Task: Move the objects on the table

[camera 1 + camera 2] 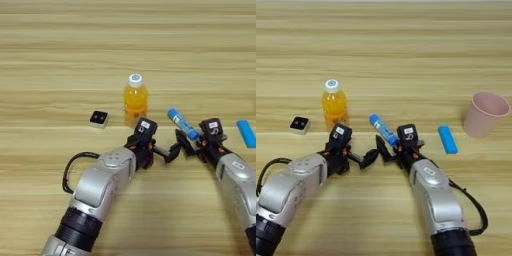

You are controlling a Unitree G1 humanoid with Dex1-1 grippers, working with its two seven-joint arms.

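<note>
Right pincer at blue tube

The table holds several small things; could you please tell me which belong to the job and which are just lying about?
Job:
- orange drink bottle
- blue tube, at the right hand
- black-and-white block

Lying about:
- pink cup
- small blue bar

Bottle is standing upright mid-table, block lying to its left. Left gripper is sitting just below bottle, fingers spread, reaching twd right gripper — which is closing on lower end of tube. Tube is tilting up-left. Small blue bar is lying at right edge — apart from both arms.
</note>
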